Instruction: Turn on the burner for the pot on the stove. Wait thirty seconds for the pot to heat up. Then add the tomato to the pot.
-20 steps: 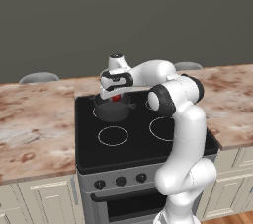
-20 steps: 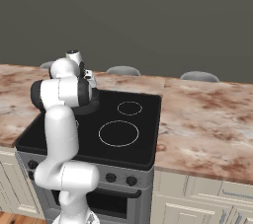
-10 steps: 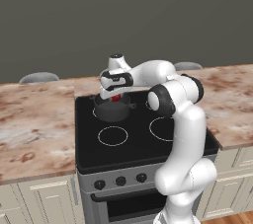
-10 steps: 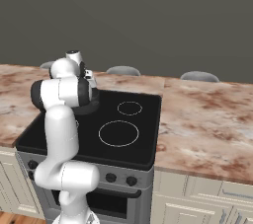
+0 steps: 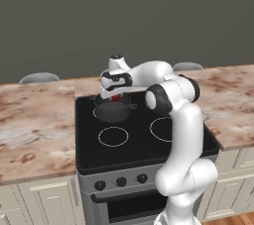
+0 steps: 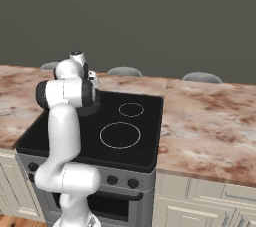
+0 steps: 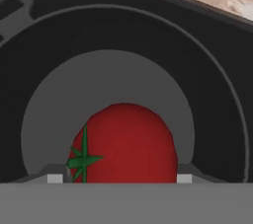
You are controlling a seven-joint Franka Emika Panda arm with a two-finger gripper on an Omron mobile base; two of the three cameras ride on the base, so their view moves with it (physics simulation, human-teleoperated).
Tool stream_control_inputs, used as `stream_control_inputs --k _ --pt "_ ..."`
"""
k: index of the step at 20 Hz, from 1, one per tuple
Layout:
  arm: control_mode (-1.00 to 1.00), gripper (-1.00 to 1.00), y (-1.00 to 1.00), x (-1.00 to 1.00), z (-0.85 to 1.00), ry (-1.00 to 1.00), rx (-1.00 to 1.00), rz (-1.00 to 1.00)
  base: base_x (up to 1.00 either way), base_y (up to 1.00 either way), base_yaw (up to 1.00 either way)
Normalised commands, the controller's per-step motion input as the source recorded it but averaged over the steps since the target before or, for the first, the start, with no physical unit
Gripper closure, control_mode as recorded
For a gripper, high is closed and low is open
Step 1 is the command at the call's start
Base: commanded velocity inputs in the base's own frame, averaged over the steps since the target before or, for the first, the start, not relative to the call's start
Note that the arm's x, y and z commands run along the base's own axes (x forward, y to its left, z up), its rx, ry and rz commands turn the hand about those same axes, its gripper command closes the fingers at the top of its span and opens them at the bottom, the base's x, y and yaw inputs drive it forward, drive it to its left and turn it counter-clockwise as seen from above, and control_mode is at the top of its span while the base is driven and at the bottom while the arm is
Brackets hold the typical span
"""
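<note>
The tool (image 5: 115, 98) hangs directly above the small round dark grey metal pot (image 5: 114, 111), its jaws closed on the small glossy red tomato (image 7: 124, 143), so that a release would drop the fruit inside the rim. In the hand view the tomato sits between the two tips, with the pot's grey floor behind it. The pot stands on a rear ring of the flat black glass stove (image 5: 139, 144). The mottled brown stone worktop (image 5: 30, 125) flanks the stove on both sides.
</note>
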Motion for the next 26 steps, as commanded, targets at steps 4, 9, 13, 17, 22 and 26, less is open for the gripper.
stream_control_inputs --k 4,9,13,17,22,26 --pt "-1.0 1.0 0.0 0.04 -0.34 0.0 0.01 -0.01 0.0 0.0 0.0" --pt "-1.0 1.0 0.01 0.01 -0.37 0.0 0.02 -0.01 0.0 0.0 0.0" --pt "-1.0 1.0 0.06 0.04 -0.27 0.0 0.02 -0.02 0.0 0.0 0.0" --pt "-1.0 1.0 0.05 0.12 -0.19 0.0 0.0 -0.03 0.0 0.0 0.0" --pt "-1.0 -1.0 0.05 0.02 -0.06 -0.03 0.0 -0.05 0.0 0.0 0.0" --pt "-1.0 -1.0 0.0 -0.03 0.0 -0.1 0.0 -0.11 0.0 0.0 0.0"
